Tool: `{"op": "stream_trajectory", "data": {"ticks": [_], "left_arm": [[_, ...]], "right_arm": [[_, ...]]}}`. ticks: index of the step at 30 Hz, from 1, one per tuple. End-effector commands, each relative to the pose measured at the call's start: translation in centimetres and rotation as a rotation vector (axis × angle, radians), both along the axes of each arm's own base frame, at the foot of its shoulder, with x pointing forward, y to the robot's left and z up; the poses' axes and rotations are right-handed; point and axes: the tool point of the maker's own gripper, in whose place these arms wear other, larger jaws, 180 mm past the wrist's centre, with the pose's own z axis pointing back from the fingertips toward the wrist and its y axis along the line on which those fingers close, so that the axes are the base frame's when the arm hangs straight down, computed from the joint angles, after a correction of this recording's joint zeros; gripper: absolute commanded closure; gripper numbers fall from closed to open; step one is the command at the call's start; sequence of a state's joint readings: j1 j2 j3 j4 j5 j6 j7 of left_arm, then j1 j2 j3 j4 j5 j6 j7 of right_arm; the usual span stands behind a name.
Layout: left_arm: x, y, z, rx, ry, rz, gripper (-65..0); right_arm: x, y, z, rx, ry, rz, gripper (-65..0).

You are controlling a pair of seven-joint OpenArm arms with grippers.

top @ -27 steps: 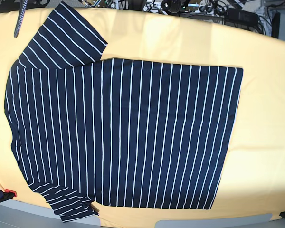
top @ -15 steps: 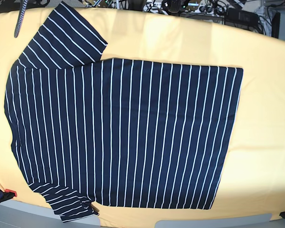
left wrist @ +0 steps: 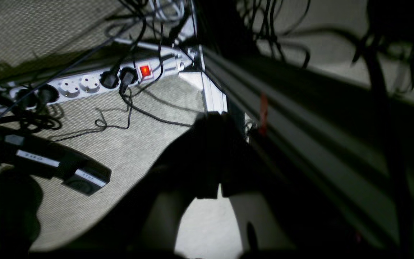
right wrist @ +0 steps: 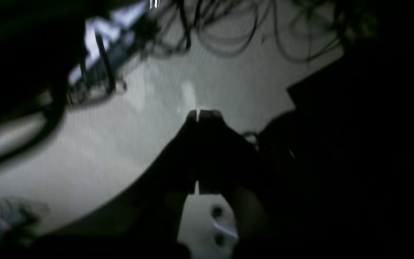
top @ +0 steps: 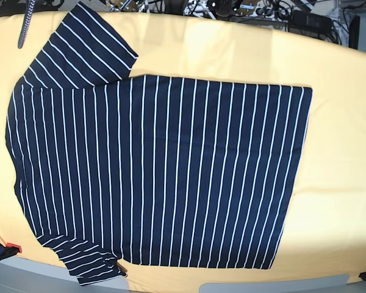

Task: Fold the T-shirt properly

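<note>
The yellow desk (top: pixel 341 152) carries the T-shirt (top: pixel 158 177), spread flat and unfolded across most of its top, sleeves toward the base view's left, hem toward its right. It looks like light, limp cloth that will sag and crease when lifted, so pinching corners at hem or shoulders seems best. Both arms hang below desk level, over floor with a power strip (left wrist: pixel 84 81). The left claw (left wrist: pixel 218 154) and right claw (right wrist: pixel 198 151) are each pressed together, pinching nothing.

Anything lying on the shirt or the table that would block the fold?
Nothing visible does. The T-shirt lies flat and bare on the yellow table; both grippers are shut, off the table, facing the floor.
</note>
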State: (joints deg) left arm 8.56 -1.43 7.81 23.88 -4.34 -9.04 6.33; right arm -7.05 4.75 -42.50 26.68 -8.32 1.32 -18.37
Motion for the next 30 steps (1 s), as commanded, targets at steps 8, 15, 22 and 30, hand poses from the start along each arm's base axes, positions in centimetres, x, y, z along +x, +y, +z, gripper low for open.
{"op": "stream_trajectory", "data": {"ticks": [8, 15, 22, 30], "left_arm": [[-2.6, -1.4, 1.9, -0.044, -0.013, -0.024, 0.0], [-7.1, 2.2, 3.3, -0.013, 0.037, -0.094, 0.0], [-10.4, 3.4, 6.9, -0.034, 0.023, -0.196, 0.0], [-12.1, 5.4, 12.8, -0.042, -0.004, -0.318, 0.0]], "right_arm": [[-5.6, -3.4, 0.9, -0.044, 0.103, 0.038, 0.0], [-9.3, -5.5, 3.7, -0.055, 0.05, 0.042, 0.0], [-11.3, -7.4, 8.3, -0.103, -0.002, 0.047, 0.0], [-12.5, -7.7, 14.4, -0.156, -0.09, 0.138, 0.0]]}}
